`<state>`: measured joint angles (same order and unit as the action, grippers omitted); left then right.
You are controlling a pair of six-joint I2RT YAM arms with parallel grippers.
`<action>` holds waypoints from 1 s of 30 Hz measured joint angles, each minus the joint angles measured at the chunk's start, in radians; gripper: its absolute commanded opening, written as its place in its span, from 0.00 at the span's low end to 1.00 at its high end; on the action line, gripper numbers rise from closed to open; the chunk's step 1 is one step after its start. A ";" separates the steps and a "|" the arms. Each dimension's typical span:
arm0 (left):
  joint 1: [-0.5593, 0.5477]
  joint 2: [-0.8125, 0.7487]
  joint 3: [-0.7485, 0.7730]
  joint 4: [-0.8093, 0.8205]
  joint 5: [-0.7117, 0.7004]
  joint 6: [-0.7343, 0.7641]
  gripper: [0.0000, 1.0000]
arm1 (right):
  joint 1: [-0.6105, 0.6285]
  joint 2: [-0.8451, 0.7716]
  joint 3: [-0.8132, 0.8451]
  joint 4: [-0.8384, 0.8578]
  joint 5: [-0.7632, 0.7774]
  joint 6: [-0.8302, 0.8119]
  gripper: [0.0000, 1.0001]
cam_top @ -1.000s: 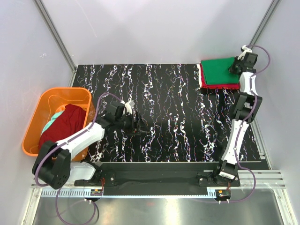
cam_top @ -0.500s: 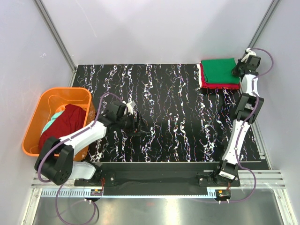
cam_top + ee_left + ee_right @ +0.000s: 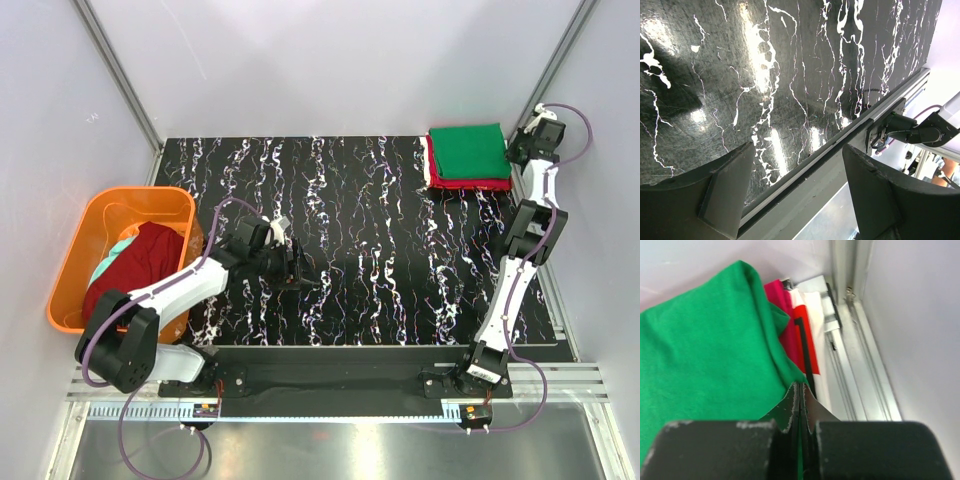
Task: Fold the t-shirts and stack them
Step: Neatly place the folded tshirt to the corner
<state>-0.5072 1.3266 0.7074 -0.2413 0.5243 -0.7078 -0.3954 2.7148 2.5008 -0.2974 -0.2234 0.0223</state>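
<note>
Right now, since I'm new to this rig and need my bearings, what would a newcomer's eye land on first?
The folded green t-shirt lying on a red t-shirt at the far right corner of the black marbled table. Next, the orange basket at the left edge, holding a crumpled maroon t-shirt and a pale teal garment. The left claw hangs open over the table.

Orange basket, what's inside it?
A dark maroon tee lies heaped in the orange basket over a pale teal garment, mostly covered. Anything beneath them is hidden.
</note>
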 measured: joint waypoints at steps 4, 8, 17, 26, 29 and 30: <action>0.000 -0.002 0.000 0.000 0.004 0.000 0.76 | 0.000 -0.010 -0.011 -0.026 0.027 -0.001 0.00; 0.000 -0.026 -0.003 0.005 0.007 -0.005 0.76 | 0.006 -0.097 -0.142 -0.048 0.049 0.011 0.00; 0.000 -0.113 -0.014 0.003 0.019 -0.019 0.76 | 0.033 -0.349 -0.312 -0.031 0.075 0.047 0.00; 0.000 -0.123 -0.014 0.003 0.022 -0.027 0.76 | 0.045 -0.325 -0.348 0.156 -0.235 0.253 0.00; 0.000 -0.123 -0.014 0.001 0.022 -0.027 0.76 | 0.043 -0.246 -0.364 0.299 -0.365 0.403 0.00; 0.000 -0.123 -0.014 -0.002 0.022 -0.027 0.76 | 0.042 -0.222 -0.381 0.352 -0.400 0.452 0.00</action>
<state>-0.5072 1.2034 0.6930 -0.2432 0.5461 -0.7349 -0.3534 2.4931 2.1197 0.0547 -0.6235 0.4740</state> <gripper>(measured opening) 0.761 0.009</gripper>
